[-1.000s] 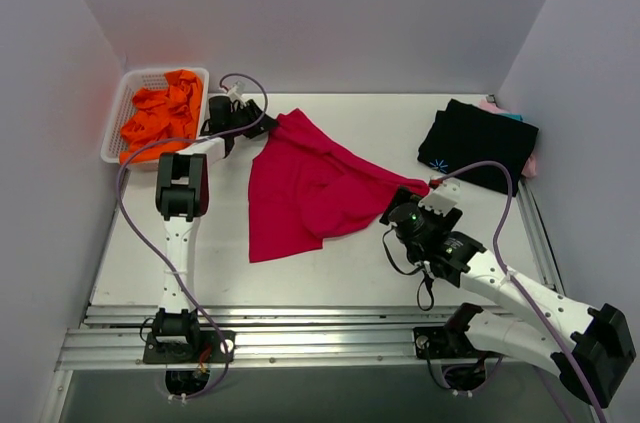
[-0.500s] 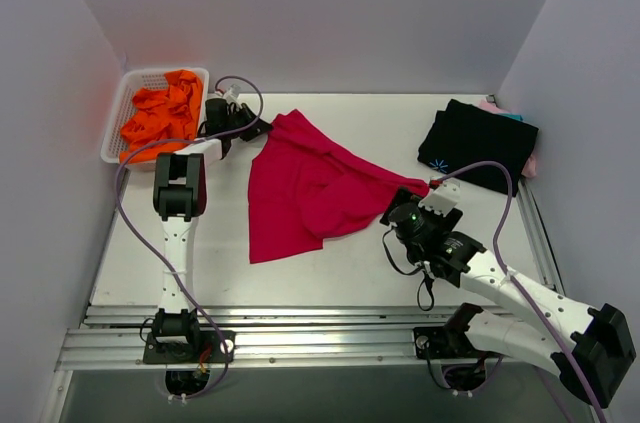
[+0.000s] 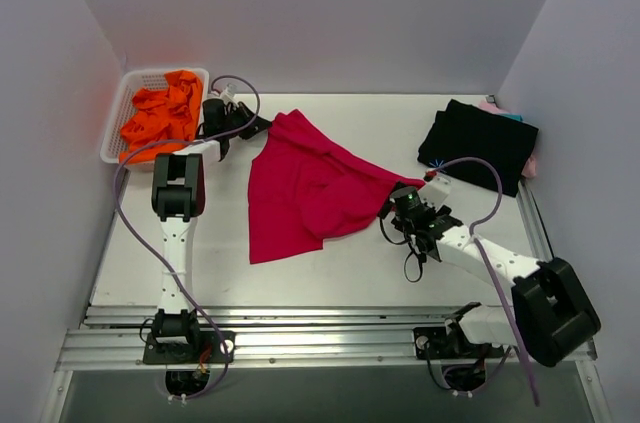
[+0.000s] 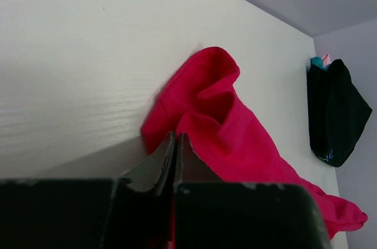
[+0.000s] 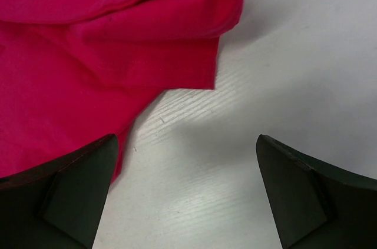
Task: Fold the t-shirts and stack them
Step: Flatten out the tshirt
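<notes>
Your red t-shirt [image 3: 305,193] lies spread and rumpled in the middle of the table [image 3: 375,128]. One corner reaches toward the upper left of the top view and a sleeve trails off to the right.

Your left hand [image 3: 258,128] sits at that upper-left corner. In its wrist view the two fingers [image 4: 159,163] are pressed together with a sliver of red between them, so it is pinching the shirt's edge.

Your right hand [image 3: 393,208] is at the sleeve end, low over the table. Its fingers [image 5: 70,190] are spread wide with bare table between them, and the sleeve hem lies just above them in that view. It holds nothing.

The black t-shirt [image 3: 478,143] lies folded at the upper right of the table, its small blue mark [image 3: 433,164] at the lower-left corner. Slivers of the pink t-shirt [image 3: 490,105] and teal t-shirt [image 3: 512,116] show past its upper edge.

A white basket [image 3: 112,133] in the upper left holds orange cloth [image 3: 160,115].
</notes>
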{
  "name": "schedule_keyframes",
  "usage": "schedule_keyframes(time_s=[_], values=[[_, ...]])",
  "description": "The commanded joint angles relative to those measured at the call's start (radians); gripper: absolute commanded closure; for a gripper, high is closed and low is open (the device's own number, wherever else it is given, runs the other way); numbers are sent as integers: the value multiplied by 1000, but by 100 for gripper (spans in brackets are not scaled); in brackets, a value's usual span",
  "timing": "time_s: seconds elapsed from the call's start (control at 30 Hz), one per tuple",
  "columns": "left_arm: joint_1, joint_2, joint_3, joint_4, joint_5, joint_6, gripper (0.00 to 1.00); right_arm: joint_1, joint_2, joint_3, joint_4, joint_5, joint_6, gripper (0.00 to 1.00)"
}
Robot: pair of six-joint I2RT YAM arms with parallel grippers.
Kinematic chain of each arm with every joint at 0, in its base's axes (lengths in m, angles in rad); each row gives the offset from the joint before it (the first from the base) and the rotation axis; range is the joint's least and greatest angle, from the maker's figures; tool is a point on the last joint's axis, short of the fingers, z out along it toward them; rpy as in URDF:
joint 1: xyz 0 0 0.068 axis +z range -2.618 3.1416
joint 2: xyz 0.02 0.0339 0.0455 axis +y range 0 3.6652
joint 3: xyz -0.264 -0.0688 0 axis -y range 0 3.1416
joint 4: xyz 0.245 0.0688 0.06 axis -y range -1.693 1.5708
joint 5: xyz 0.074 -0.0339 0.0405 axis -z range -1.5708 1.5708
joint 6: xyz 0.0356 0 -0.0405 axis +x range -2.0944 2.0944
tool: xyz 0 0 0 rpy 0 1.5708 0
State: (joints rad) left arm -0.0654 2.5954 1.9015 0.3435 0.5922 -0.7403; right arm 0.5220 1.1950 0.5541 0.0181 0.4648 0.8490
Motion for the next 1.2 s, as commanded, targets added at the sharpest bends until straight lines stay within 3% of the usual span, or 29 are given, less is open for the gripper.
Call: schedule_keyframes(time_s=[0.0, 0.23, 0.63, 0.87, 1.0, 1.17], values=[[22, -26, -33, 81, 20, -18, 98, -22, 107, -5, 117, -112, 27, 1], [29, -24, -47, 114, 29, -34, 98, -68, 311, 46, 198, -106, 47, 7], [30, -20, -45, 127, 35, -48, 98, -197, 261, -26, 224, -48, 71, 13], [30, -18, -47, 129, 35, -48, 98, -198, 314, -31, 278, -80, 70, 27], [32, -18, -47, 130, 37, -50, 98, -198, 325, -26, 289, -84, 64, 41], [32, -17, -45, 130, 38, -50, 98, -198, 339, -14, 292, -84, 50, 42]])
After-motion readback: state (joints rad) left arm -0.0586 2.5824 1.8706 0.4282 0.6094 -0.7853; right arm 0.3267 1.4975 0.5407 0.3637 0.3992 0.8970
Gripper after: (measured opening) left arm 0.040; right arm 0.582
